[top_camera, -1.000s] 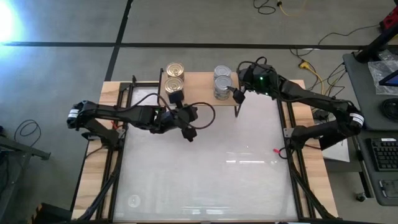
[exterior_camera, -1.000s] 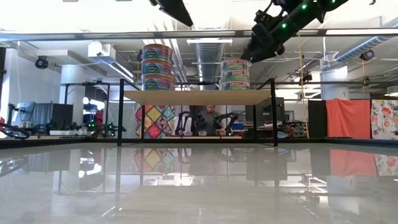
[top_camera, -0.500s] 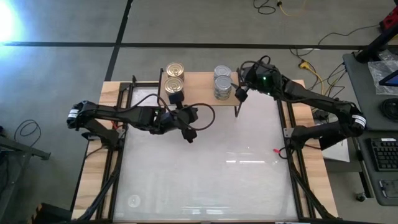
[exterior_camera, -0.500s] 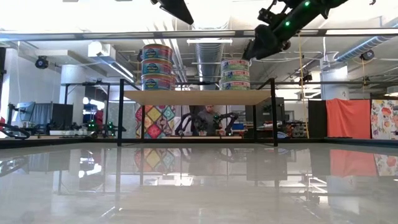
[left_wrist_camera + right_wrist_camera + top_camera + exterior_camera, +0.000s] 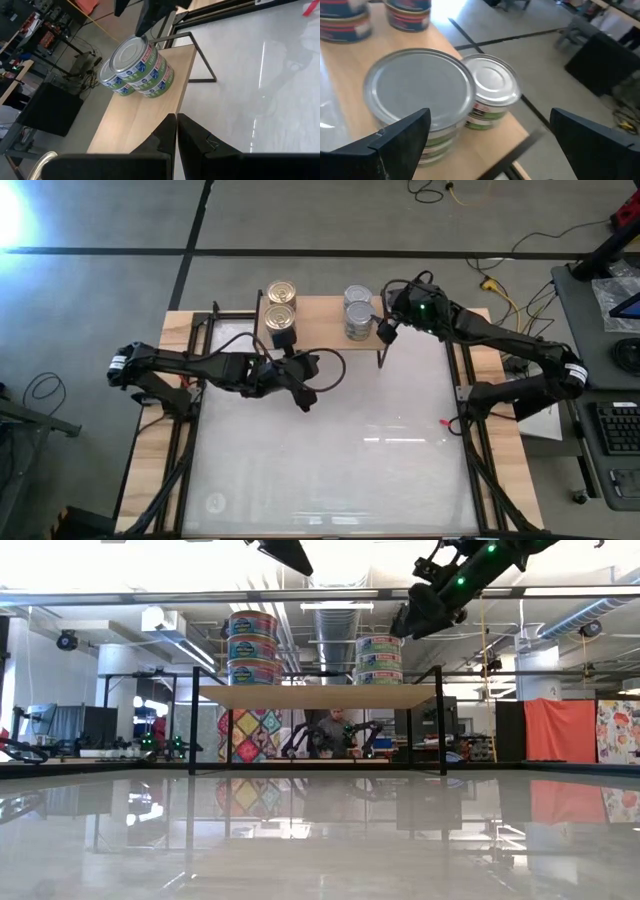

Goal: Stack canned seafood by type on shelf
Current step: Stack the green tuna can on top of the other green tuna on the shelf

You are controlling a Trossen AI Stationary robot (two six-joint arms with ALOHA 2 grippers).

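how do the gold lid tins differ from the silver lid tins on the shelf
The gold-lid tins sit toward the left arm's end of the shelf; the silver-lid tins sit toward the right arm's end. Low view: the gold pile stands taller. Both form two neighbouring stacks.

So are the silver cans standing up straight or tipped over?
Standing up straight. The silver cans sit stacked on the shelf, lids flat on top, level in the low view.

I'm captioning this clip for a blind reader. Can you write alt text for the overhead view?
Seen from above, a wooden shelf at the table's far edge holds gold-lidded tins on its left and silver-lidded tins on its right. The open right gripper hovers beside the silver tins; the shut left gripper waits over the white table.
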